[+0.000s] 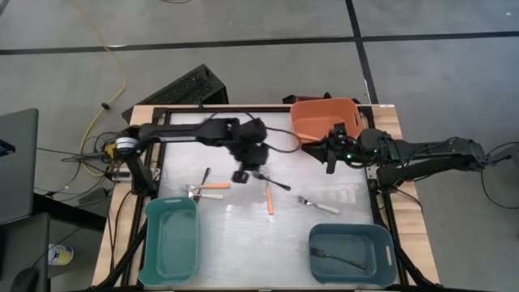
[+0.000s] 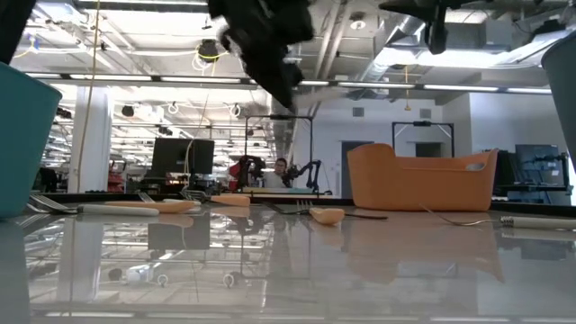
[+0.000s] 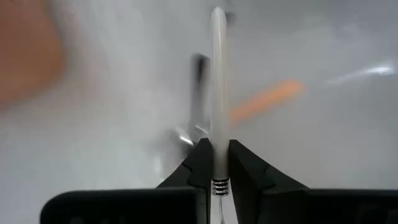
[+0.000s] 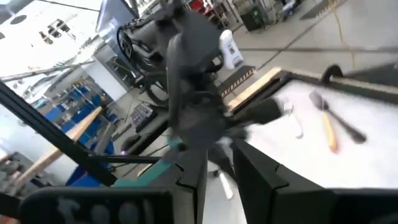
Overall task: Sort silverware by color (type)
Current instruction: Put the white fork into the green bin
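Note:
My left gripper [image 1: 242,175] hangs over the table's middle, lifted above it in the low view [image 2: 270,63], and is shut on a white-handled piece of silverware [image 3: 217,87]. My right gripper [image 1: 331,161] waits open beside the orange bin [image 1: 324,118], holding nothing [image 4: 217,158]. On the table lie a black-handled piece [image 1: 272,181], an orange-handled piece [image 1: 269,199], a white-handled fork [image 1: 317,204] and a small cluster [image 1: 206,188]. A black-handled fork [image 1: 336,258] lies in the right teal bin [image 1: 381,243]. My left gripper pinches the white-handled piece between its two fingers [image 3: 202,163] at the handle's ringed end [image 3: 219,184], next to the metal neck. The white handle runs straight forward past the fingertips, along the fingers. The piece is lifted off the table; its metal head is hidden behind the gripper.
The left teal bin [image 1: 151,243] stands at the near left corner, the right teal bin at the near right, and the orange bin at the far right edge. Bare tabletop lies between the two teal bins. People and equipment show in the room beyond.

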Available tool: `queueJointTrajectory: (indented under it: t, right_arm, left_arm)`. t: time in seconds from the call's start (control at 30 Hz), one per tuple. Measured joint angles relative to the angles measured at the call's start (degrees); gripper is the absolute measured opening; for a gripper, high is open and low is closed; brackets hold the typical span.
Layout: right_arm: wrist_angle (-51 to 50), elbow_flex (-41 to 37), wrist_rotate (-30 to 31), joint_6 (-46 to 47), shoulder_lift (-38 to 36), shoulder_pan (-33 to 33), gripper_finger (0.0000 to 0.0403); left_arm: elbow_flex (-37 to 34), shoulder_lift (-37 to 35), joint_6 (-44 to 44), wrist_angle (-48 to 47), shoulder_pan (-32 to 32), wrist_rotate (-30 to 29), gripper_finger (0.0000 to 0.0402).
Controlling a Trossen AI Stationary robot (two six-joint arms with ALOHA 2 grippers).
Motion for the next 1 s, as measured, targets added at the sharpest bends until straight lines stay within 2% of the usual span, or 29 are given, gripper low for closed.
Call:
queueJointTrajectory:
  t: [0.1,0.3,0.47,0.57,0.7,0.77,0.87,1.0]
  right_arm:
    - [-0.12,0.02,0.00,-3.65,0.65,-0.04,0.0101]
    - [0.51,0.00,-0.86,-12.69,2.40,-0.08,0.0101]
    - [0.18,0.00,-3.31,-19.83,3.29,-0.11,0.0101]
    - [0.37,0.00,-3.41,-22.97,3.22,-0.02,0.0101]
    - [0.76,0.00,-3.40,-26.10,3.24,-0.04,0.0101]
    - [1.08,0.00,-3.39,-27.25,3.20,-0.04,0.0101]
    - [1.07,0.00,-3.39,-27.38,3.22,-0.04,0.0101]
    - [1.03,0.00,-3.13,-22.69,3.22,-0.08,0.0101]
  left_arm:
    - [-0.02,-5.12,-3.46,-8.36,-1.88,1.17,0.0014]
    - [-0.02,-15.15,-13.88,-23.26,-8.90,-1.49,0.0014]
    - [0.01,-21.45,-21.07,-33.83,-21.10,-8.58,0.0014]
    - [-1.09,-22.84,-24.88,-37.99,-29.64,-9.36,0.0014]
    - [-6.91,-24.65,-31.45,-39.41,-40.26,-7.22,0.0025]
    - [-10.17,-24.96,-31.35,-39.04,-44.70,-6.56,0.0028]
    - [-14.77,-24.96,-26.68,-38.90,-50.22,-6.66,0.0022]
    - [-22.10,-24.96,-18.92,-37.13,-54.16,-6.85,0.0014]
